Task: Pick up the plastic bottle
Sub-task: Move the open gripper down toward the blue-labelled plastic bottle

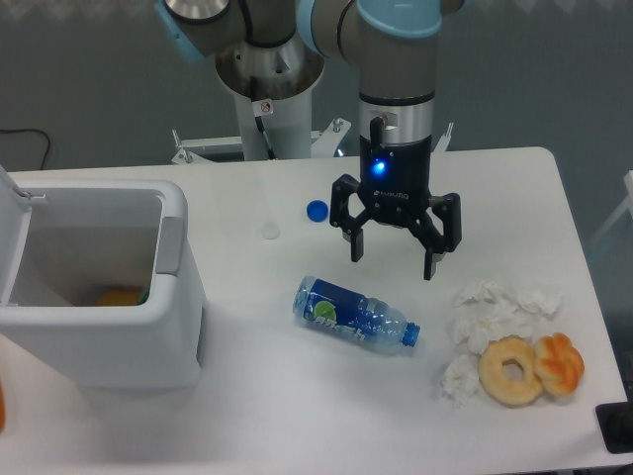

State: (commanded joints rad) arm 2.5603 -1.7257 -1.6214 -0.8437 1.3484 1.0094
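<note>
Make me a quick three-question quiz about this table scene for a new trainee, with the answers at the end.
1. True or false: the gripper is already closed on the plastic bottle.
2. Multiple choice: where does the loose blue cap lie? A) inside the white bin B) on the table behind the bottle, left of the gripper C) on the doughnut
3. Fill in: the bottle lies on its ____, capped end pointing toward the crumpled tissues.

Key:
1. False; the fingers are spread open above the table, apart from the bottle.
2. B
3. side
</note>
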